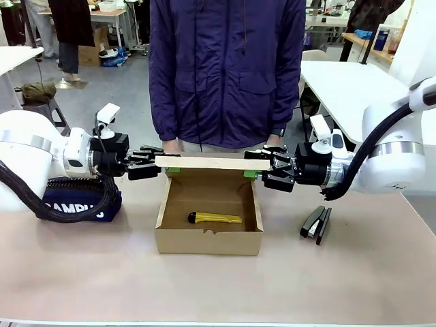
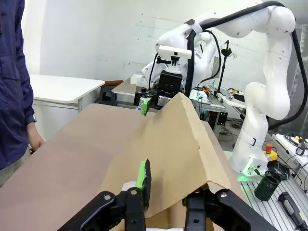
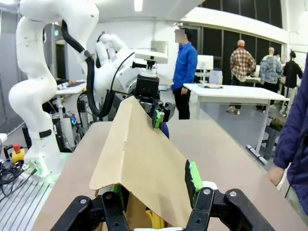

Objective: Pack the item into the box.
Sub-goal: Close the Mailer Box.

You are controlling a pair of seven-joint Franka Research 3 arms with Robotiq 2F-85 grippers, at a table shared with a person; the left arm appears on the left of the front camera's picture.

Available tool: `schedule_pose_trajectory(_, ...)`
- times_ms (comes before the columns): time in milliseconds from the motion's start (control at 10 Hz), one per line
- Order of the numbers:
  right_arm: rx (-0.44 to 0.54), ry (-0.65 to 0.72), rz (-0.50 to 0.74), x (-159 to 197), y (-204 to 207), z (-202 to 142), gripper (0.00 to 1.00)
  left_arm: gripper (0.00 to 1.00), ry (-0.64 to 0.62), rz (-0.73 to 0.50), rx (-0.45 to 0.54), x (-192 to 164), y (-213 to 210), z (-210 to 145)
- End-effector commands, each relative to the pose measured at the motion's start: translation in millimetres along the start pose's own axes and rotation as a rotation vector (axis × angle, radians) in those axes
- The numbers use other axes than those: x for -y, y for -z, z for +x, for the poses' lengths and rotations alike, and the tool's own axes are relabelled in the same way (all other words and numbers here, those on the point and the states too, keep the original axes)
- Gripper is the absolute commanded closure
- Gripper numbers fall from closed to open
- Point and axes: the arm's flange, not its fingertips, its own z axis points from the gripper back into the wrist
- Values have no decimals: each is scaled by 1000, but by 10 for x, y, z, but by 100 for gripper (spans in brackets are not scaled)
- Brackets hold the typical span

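The brown cardboard box (image 1: 208, 240) stands open at mid-table. The item, a slim yellow utility knife (image 1: 214, 219) with a black end, lies flat inside on its floor. The box's hinged lid (image 1: 211, 162) is raised level above the back wall. My left gripper (image 1: 153, 167) is shut on the lid's left end, and my right gripper (image 1: 264, 170) is shut on its right end. In the left wrist view the creased lid (image 2: 120, 159) runs away from my left gripper (image 2: 166, 192). The right wrist view shows the lid (image 3: 139, 159) between the fingers of my right gripper (image 3: 156, 187).
A black stapler (image 1: 315, 223) lies right of the box. A navy pencil case (image 1: 78, 204) sits under my left arm. A person in a dark blue jacket (image 1: 228, 68) stands at the far edge, a hand (image 1: 172, 145) hanging just behind the lid.
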Motion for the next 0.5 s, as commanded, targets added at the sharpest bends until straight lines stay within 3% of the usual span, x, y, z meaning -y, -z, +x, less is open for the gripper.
schedule_pose_trajectory(0,-7,-41,17,-53,17,-19,38,64,34,-17,2,46,-24,-41)
schedule_pose_trajectory(200,-23,-36,35,-56,17,-24,38,64,41,-17,8,46,-39,-39)
schedule_pose_trajectory(300,-31,-26,47,-65,7,-38,30,60,40,-15,4,42,-45,-38)
schedule_pose_trajectory(400,-55,-19,65,-82,-12,-58,0,7,35,-20,6,40,-44,-39)
